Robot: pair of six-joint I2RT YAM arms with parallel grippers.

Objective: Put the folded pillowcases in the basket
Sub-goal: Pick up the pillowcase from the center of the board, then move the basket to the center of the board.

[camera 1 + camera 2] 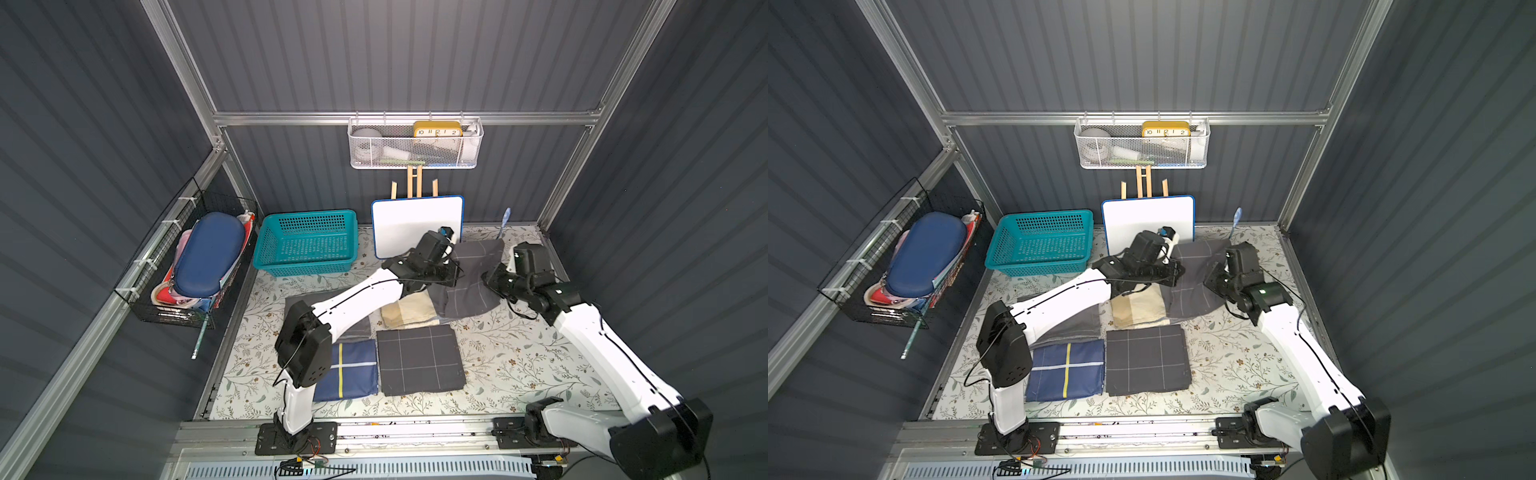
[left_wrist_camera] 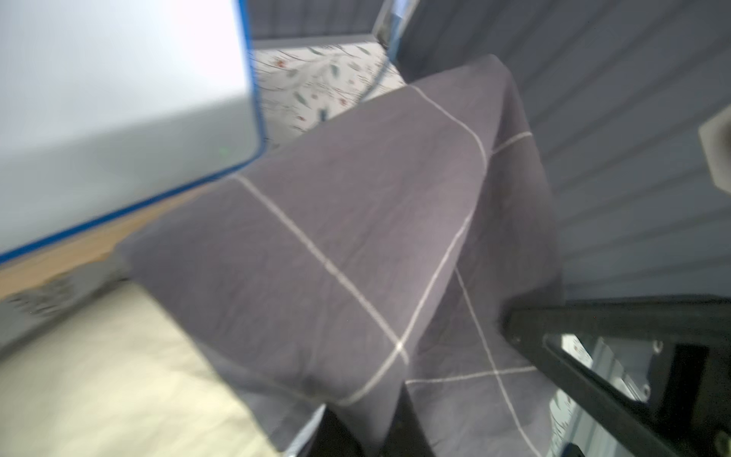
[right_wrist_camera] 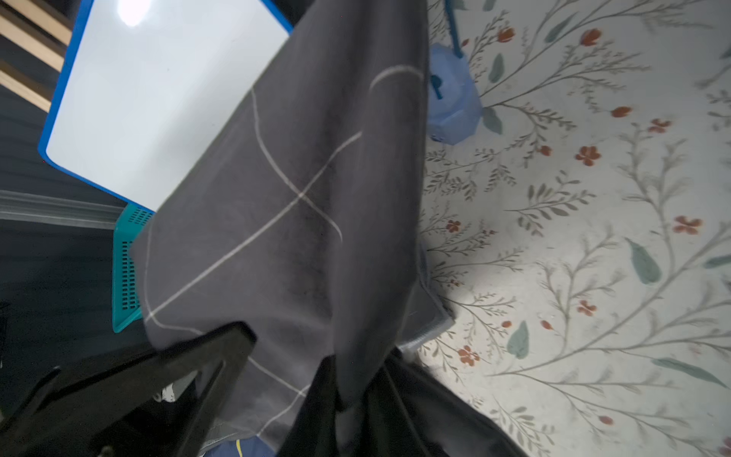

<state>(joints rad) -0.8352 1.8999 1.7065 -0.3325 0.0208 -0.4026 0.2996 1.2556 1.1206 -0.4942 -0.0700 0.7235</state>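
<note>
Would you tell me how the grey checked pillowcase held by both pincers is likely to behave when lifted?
Probably floppy: the grey checked pillowcase drapes and creases between the left pincer and the right pincer. Likely light, as two small pinches hold it up. Its folds may open, since a corner hangs loose.

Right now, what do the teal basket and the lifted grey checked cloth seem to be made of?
The basket looks like moulded plastic, smooth: even perforated lattice walls. The grey cloth looks like matte woven fabric, perhaps cotton: it drapes and creases.

The yellow clock point(image 1: 437, 129) in the white mesh wall basket point(image 1: 415, 157) reads 10, 11, 12, 1, 2.
</note>
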